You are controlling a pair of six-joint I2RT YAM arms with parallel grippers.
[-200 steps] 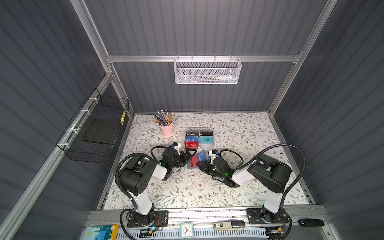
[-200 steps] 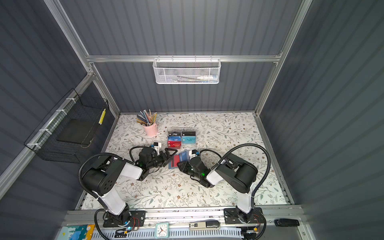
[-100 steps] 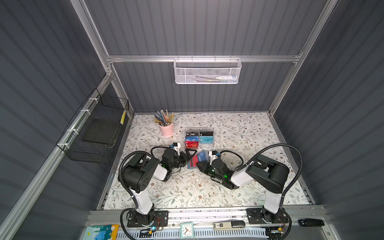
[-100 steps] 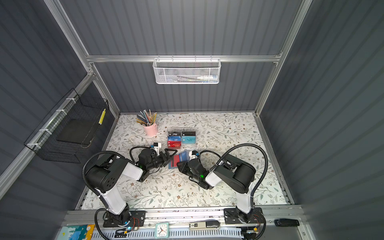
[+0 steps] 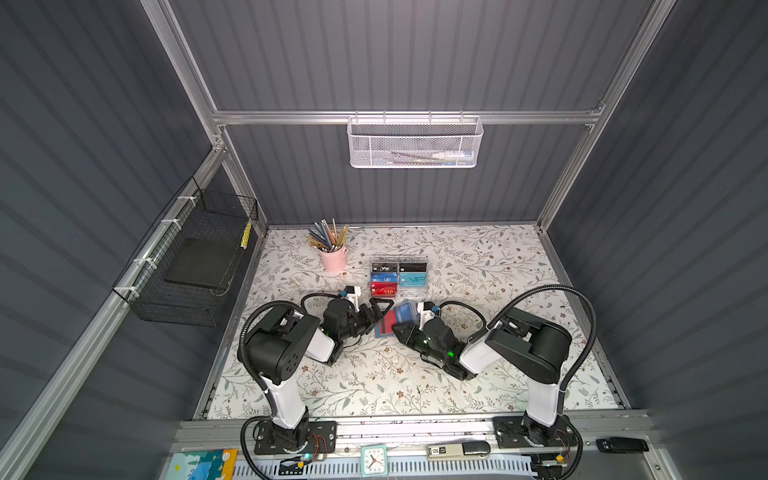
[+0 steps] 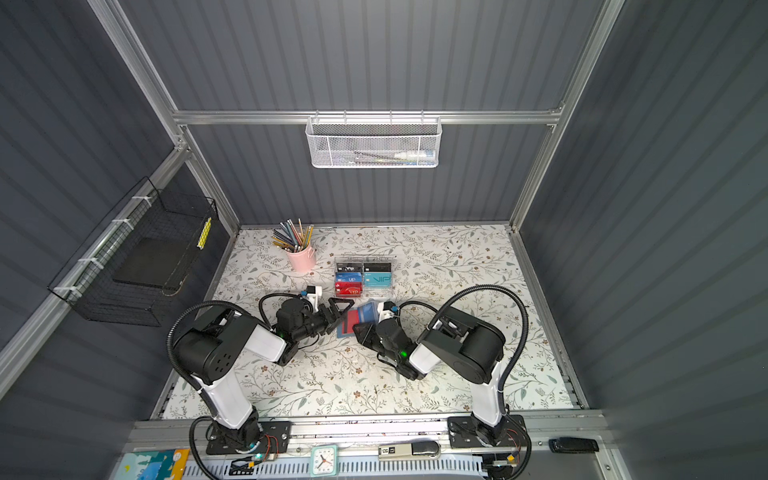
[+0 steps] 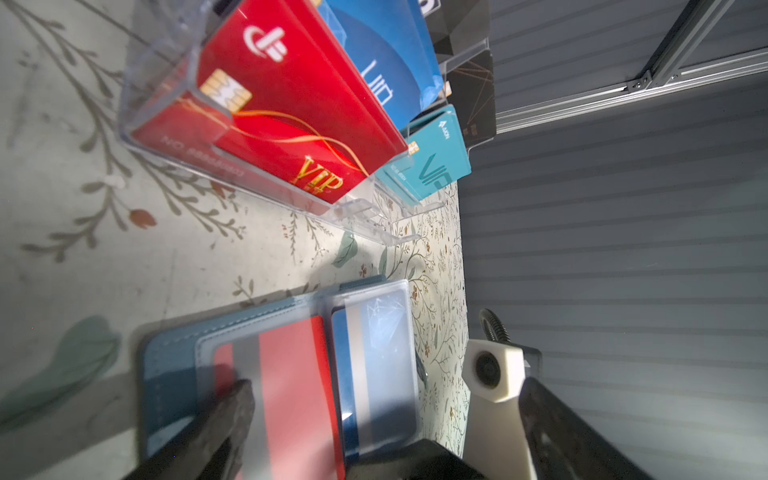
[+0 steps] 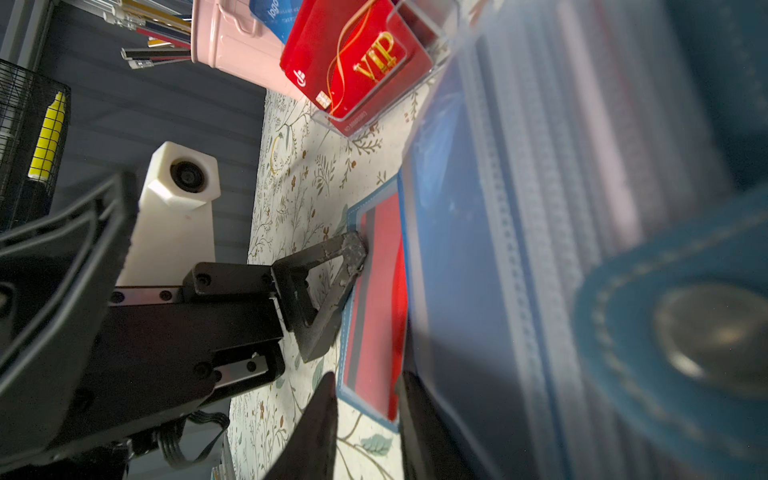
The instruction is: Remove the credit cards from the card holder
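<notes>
Wire basket (image 5: 187, 257): black, on the left wall beyond the counter's (image 5: 374, 382) left edge, with a dark slab inside.
Pencil cup (image 5: 333, 258): pink, upright, full of pencils, near the counter's back left corner.
Left hand (image 5: 376, 314): spread to its widest and holding nothing. One fingertip (image 8: 353, 249) touches the card holder (image 7: 166, 365) at the outer edge of its flat half.
Card holder: blue-grey, lying open near the middle of the counter, just in front of the card rack (image 5: 398, 276). Its left half lies flat and its other leaves tilt up toward the right hand (image 5: 399, 330).
Credit cards (image 7: 291, 374): two, inside clear sleeves. A red one is in the flat half and a blue card (image 7: 374, 365) is in the next leaf.
Card rack: clear, tiered, stocked with VIP cards.
Right hand: at the holder's right side, jaws narrowed with a gap. Whether they pinch a leaf cannot be told.
</notes>
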